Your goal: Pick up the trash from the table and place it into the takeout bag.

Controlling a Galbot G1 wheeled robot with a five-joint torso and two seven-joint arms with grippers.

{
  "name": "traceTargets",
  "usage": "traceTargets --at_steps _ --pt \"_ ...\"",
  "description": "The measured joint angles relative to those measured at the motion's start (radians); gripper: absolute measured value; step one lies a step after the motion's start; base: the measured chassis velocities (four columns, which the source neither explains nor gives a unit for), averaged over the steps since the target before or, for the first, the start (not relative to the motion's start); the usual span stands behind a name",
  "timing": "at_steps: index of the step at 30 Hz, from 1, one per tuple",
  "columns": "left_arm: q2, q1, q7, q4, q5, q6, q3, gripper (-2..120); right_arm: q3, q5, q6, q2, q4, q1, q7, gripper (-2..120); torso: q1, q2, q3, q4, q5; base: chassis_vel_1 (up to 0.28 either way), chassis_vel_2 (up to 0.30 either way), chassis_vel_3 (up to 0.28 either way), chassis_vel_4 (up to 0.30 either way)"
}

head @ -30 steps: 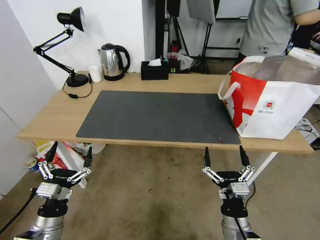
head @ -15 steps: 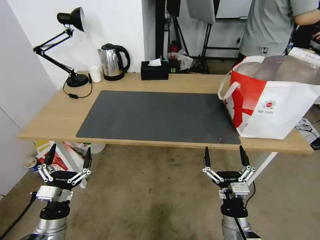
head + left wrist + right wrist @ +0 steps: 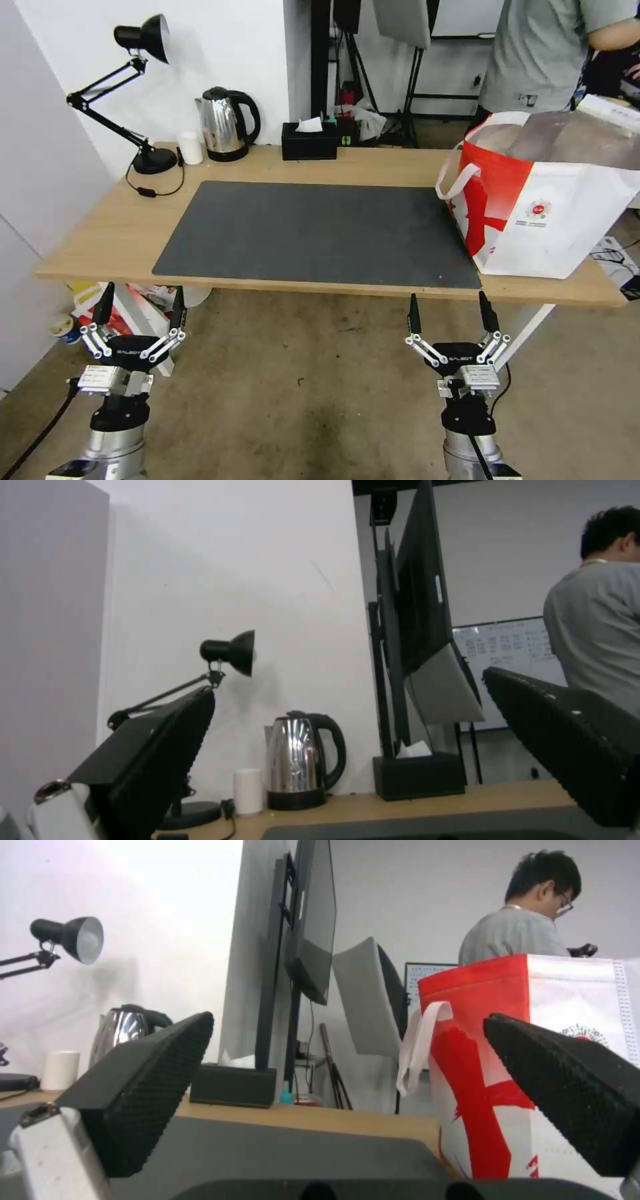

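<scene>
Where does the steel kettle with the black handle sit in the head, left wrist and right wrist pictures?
Head view: steel kettle at the table's far left, beside the white cup.
Left wrist view: kettle between the fingers, low centre.
Right wrist view: kettle partly behind one finger.
Shared landmark: black desk lamp.

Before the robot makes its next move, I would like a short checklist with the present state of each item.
1. Left gripper jaws open, empty, below the table edge: ok.
2. Right gripper jaws open, empty, below the table edge: ok.
3. Takeout bag upright on the table, mouth open: ok.
4. Trash waiting on the dark grey mat: not ok, only tiny red specks lie there.
5. Trash already inside the bag: cannot tell.
</scene>
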Motion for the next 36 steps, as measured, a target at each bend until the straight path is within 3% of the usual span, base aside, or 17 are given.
traceTargets --at_steps 36 --pt "0.007 -0.005 -0.005 -0.003 0.008 0.013 0.008 100 0.000 0.000 0.000 0.000 0.000 0.000 0.000 100 0.000 0.000 0.000 0.0000 0.0000 0.000 0.000 0.000 0.000"
